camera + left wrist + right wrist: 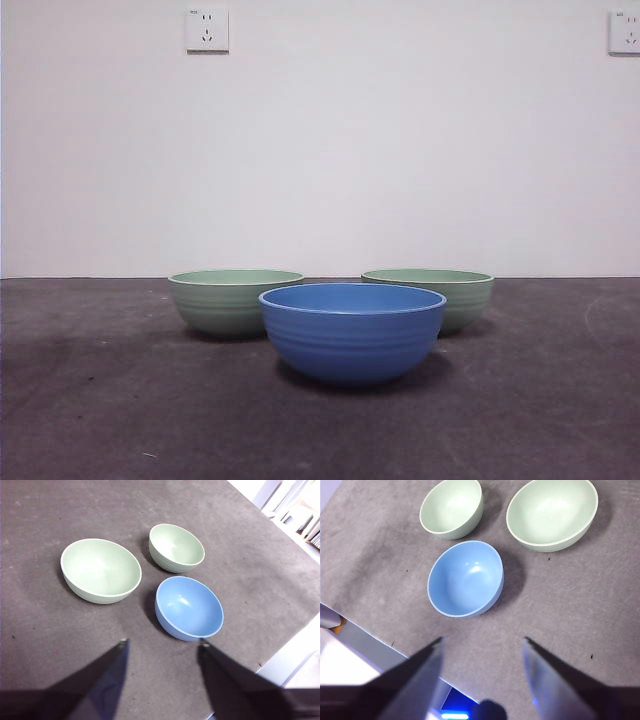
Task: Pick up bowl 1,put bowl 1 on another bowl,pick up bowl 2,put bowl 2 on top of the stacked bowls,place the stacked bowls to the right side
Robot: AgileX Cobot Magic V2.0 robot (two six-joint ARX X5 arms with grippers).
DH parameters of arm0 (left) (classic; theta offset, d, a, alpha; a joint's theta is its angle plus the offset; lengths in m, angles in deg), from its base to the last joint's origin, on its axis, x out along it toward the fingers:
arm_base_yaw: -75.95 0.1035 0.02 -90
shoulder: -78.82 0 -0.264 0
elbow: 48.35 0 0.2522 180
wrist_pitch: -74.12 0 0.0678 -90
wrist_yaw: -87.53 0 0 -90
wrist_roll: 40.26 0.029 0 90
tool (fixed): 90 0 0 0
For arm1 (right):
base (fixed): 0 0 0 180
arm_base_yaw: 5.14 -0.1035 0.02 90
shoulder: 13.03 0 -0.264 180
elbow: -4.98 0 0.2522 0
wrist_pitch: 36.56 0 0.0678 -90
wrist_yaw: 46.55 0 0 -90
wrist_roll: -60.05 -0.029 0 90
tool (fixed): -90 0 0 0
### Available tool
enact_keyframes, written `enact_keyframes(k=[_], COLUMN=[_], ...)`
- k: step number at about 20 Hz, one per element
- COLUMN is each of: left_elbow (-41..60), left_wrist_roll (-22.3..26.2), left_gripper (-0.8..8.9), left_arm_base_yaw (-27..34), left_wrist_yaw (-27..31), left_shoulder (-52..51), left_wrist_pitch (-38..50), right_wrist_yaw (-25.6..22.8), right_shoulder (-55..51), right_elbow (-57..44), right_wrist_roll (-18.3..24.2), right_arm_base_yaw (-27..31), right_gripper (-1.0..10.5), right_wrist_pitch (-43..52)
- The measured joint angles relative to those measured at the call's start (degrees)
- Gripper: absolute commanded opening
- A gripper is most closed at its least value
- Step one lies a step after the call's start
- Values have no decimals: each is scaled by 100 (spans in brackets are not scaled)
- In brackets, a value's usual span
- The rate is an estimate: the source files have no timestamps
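The blue bowl [352, 332] sits upright, mouth up, on the dark table [90, 400], nearest the front camera. Two pale green bowls stand just behind it, apart from it: the left green bowl [234, 301] and the right green bowl [440, 296] (none stacked yet). The left gripper [162, 647] and right gripper [482, 645] hang above the table, jaws spread and empty, well clear of the bowls.
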Motion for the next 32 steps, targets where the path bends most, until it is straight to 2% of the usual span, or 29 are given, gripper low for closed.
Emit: enact_keyframes(k=[7, 11, 17, 26, 32], left_elbow=[0, 0, 0, 0, 0], left_wrist_roll=[-2, -20, -22, -20, -22], left_gripper=[634, 634, 633, 633, 633], left_arm_base_yaw=[0, 0, 0, 0, 0], left_wrist_yaw=[0, 2, 2, 2, 2], left_shoulder=[0, 0, 0, 0, 0], left_wrist_pitch=[0, 0, 0, -17, -114], right_wrist_yaw=[-13, -278, -590, -1078, -1587], right_shoulder=[81, 173, 503, 1873, 3001], right_elbow=[0, 0, 0, 11, 11], right_wrist_roll=[-140, -278, -688, -1290, -1580], right_arm_base_yaw=[0, 0, -17, -341, -654], right_gripper=[569, 567, 566, 566, 564], right_wrist_pitch=[15, 114, 859, 2175, 3130])
